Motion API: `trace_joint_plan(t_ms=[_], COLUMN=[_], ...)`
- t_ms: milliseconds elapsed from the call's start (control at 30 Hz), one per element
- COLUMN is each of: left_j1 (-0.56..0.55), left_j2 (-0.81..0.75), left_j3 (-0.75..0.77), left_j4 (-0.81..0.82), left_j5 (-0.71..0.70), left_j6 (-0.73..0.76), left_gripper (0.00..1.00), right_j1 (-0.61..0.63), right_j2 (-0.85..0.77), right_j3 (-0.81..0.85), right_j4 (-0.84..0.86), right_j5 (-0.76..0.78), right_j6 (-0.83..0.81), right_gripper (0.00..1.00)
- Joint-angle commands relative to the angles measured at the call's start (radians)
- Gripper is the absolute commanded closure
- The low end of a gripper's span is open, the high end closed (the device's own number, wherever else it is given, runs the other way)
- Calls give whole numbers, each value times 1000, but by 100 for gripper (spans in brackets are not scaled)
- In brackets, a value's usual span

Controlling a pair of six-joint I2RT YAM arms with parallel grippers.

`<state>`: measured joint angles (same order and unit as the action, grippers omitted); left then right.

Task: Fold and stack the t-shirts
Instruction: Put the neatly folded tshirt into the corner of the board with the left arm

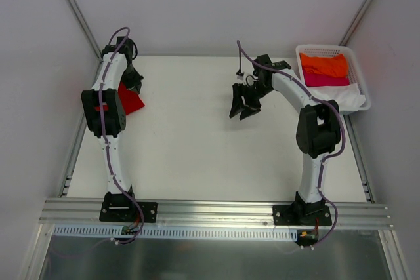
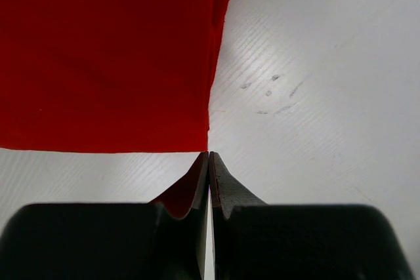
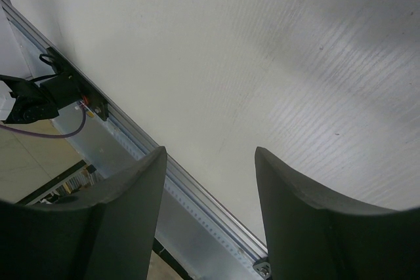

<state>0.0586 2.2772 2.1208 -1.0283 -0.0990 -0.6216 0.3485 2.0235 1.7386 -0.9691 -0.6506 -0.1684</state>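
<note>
Pinching hard at the far left of the white desk (image 1: 197, 142), the left hand (image 2: 209, 162) is clenched, jaws pressed flat together right on the corner of the deep red cloth t-shirt (image 2: 105, 57), with a sliver of red caught along the inner face of one finger. That grip shows best in the left wrist view. From above, the arm covers most of the shirt and leaves just a red wedge peeking out beside it. The wrist view also gives the cloth as a smooth, flat sheet with a doubled edge down its right side, and faint grey scuff marks (image 2: 272, 90) on the desk just beside it. Over to the right hand (image 1: 241, 111): released, dark matte fingers spread apart, nothing between them, hanging above bare desk near the middle. Its own camera adds the ribbed aluminium rail (image 3: 197, 195) along the near edge. Only the top view catches the white plastic lattice basket (image 1: 328, 48) at the far right corner, holding a bright orange shirt (image 1: 325, 65), a magenta pink shirt (image 1: 325, 80) beneath it and white cloth (image 1: 352, 100) spilling over the near rim. The desk surface is finely lined, and pale plain walls close in behind it.
</note>
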Motion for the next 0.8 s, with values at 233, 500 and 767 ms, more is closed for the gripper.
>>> trace_joint_plan(t_ms=[233, 500, 767], left_j1=[0, 1, 3], left_j2=[-47, 2, -111], left_j3=[-145, -180, -416], left_j4=[-10, -13, -12], left_j5=[-122, -59, -162], left_j6=[-21, -32, -72], left_gripper=[100, 100, 100], right_j1=[0, 0, 0], right_j2=[-3, -8, 6], right_j3=[18, 15, 22], right_j4=[-20, -20, -20], right_j5=[-14, -12, -23], right_j6=[-11, -8, -5], right_gripper=[40, 40, 40])
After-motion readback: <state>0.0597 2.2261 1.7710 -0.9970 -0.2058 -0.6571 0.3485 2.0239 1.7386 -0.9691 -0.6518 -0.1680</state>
